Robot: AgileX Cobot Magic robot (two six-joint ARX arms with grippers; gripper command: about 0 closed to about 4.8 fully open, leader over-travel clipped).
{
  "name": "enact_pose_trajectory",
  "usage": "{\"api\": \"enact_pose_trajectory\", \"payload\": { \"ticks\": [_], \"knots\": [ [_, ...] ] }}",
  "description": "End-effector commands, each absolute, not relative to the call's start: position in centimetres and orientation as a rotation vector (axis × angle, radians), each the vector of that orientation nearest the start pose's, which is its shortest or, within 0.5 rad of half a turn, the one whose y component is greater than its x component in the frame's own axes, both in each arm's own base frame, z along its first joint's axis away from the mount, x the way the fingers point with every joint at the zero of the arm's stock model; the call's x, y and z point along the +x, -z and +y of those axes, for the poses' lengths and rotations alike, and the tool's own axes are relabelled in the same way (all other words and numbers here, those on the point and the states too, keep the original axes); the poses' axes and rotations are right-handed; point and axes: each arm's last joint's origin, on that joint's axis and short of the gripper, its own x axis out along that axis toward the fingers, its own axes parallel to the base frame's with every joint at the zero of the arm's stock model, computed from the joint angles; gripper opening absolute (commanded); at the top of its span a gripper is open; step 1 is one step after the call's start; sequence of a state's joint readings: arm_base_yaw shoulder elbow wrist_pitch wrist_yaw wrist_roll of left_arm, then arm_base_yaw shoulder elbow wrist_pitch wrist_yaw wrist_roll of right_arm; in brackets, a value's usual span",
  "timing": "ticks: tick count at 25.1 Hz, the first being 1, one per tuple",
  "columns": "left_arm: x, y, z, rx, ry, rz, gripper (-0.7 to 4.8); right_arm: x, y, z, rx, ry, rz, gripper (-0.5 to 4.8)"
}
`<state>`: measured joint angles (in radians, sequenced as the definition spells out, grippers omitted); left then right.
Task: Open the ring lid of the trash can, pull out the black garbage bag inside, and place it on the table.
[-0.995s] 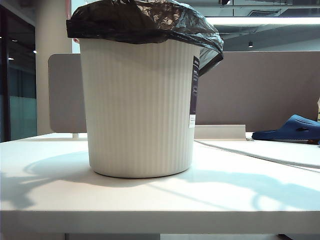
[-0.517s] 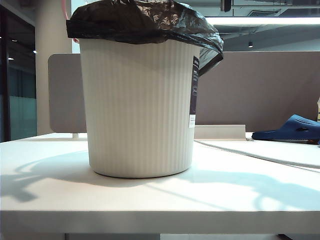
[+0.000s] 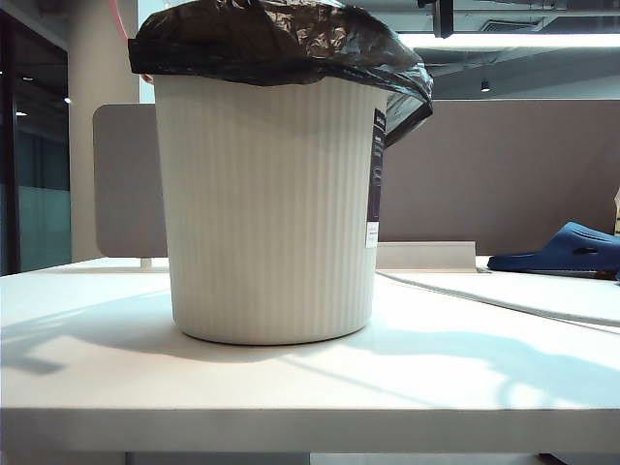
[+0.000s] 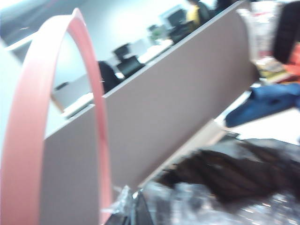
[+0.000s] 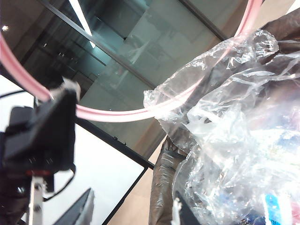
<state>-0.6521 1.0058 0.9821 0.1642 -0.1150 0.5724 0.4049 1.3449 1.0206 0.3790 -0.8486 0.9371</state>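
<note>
The table carries the can, which stands upright and fills much of the exterior view, its top cut off there. The bag drapes over the can's rim, still inside. The lid is lifted off the can, a pink arc above the bag. My left gripper, beside the can, has its fingers clamped on the lid. My right gripper's fingers are part open, above the bag.
</note>
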Motion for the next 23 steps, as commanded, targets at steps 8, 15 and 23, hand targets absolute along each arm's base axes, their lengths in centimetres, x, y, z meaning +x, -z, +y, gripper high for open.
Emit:
{"api": "enact_pose_trajectory", "payload": {
  "ticks": [8,15,23],
  "knots": [
    [17.8,-42.3,-11.6,0.495,0.327,-0.319,-0.06,26.5,-34.7,13.8,0.784,-1.193,0.513,2.11],
    [18.5,-42.4,-9.7,0.507,0.24,-0.28,-0.06,26.5,-34.7,13.8,0.782,-1.199,0.519,2.11],
    [18.5,-42.4,-9.5,0.51,0.231,-0.273,-0.06,26.5,-34.7,13.8,0.77,-1.202,0.51,2.11]
  ]
}}
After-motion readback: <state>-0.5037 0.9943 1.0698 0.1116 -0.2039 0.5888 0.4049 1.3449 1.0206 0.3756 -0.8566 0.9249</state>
